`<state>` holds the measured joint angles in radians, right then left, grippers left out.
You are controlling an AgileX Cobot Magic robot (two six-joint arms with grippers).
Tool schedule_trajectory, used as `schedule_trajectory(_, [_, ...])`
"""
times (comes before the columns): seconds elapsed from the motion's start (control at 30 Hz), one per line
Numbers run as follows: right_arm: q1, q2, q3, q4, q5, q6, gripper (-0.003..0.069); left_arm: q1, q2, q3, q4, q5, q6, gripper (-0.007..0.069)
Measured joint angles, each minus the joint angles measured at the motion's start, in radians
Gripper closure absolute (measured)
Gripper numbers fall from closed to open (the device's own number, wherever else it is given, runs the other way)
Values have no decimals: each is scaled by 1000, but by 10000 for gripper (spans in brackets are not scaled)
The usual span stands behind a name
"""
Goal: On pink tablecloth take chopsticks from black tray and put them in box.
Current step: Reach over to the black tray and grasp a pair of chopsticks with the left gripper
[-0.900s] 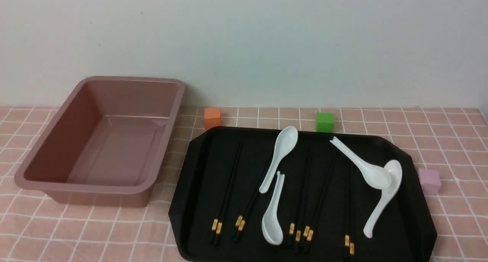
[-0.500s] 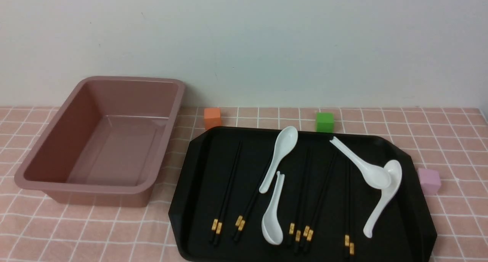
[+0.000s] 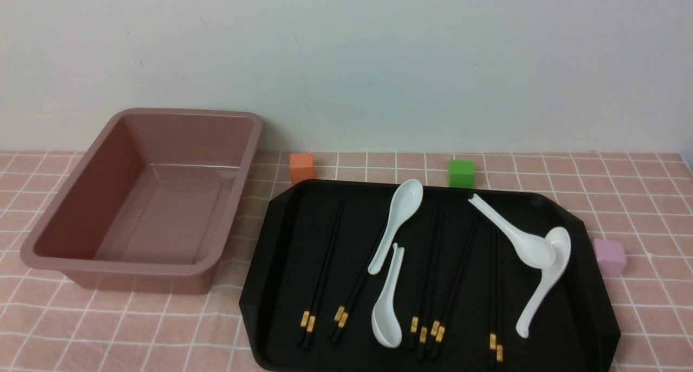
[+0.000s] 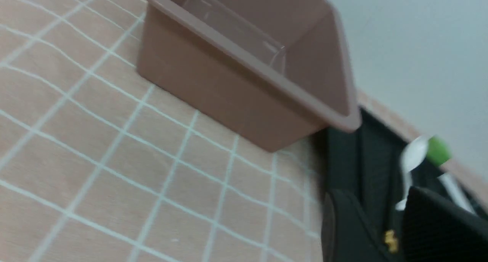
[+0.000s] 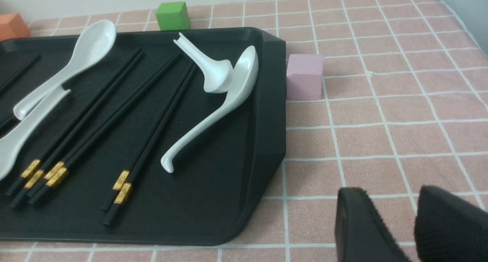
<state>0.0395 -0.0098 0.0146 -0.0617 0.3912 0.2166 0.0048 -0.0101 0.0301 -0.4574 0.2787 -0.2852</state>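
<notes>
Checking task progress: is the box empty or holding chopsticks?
Empty. The box shows only its bare floor in the front view; the chopsticks all lie on the black tray.

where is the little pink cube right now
In the front view the pink cube sits on the pink tablecloth, just off the right edge of the black tray, nearest the two nested white spoons.

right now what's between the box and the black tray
Only a narrow bare strip of pink tablecloth; the box and black tray stand apart, as the front view shows.
</notes>
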Motion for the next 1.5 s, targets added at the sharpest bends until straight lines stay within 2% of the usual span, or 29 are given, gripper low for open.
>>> schedule_trajectory(0.33, [0,0,0,0,0,0,419,0,0,-5,-386,-176,-35,390])
schedule_trajectory(0.43, [0,0,0,0,0,0,419,0,0,-40,-411,-130,-17,412])
schedule_trajectory(0.6, [0,0,0,0,0,0,419,0,123,-248,-415,89,189,564])
schedule_trajectory(0.63, [0,0,0,0,0,0,419,0,145,-256,-414,97,198,568])
schedule_trajectory(0.7, [0,0,0,-1,0,0,419,0,316,-357,-388,220,319,620])
schedule_trajectory(0.8, [0,0,0,-1,0,0,419,0,466,-437,-355,326,397,635])
schedule_trajectory(0.83, [0,0,0,-1,0,0,419,0,606,-493,-319,402,438,637])
schedule_trajectory(0.87, [0,0,0,-1,0,0,419,0,606,-500,-315,402,438,636])
schedule_trajectory(0.93, [0,0,0,-1,0,0,419,0,808,-594,-258,478,473,636])
schedule_trajectory(1.07, [0,0,0,-1,0,0,419,-10,1064,-721,-223,515,482,636])
schedule_trajectory(1.17, [0,0,0,-1,0,0,419,-98,1253,-817,-177,516,482,636])
schedule_trajectory(1.2, [0,0,0,-1,0,0,419,-145,1304,-849,-153,515,473,636])
schedule_trajectory(1.23, [0,0,0,-1,0,0,419,-145,1304,-849,-153,515,473,636])
schedule_trajectory(1.27, [0,0,0,-1,0,0,419,-233,1380,-913,-90,513,442,636])
schedule_trajectory(1.3, [0,0,0,-1,0,0,419,-280,1425,-944,-54,512,413,636])
schedule_trajectory(1.37, [0,0,0,-1,0,0,419,-390,1504,-1031,39,512,345,636])
schedule_trajectory(1.4, [0,0,0,-1,0,0,419,-446,1564,-1086,114,524,275,636])
schedule_trajectory(1.5, [0,0,0,-1,0,0,419,-536,1690,-1217,259,569,146,636])
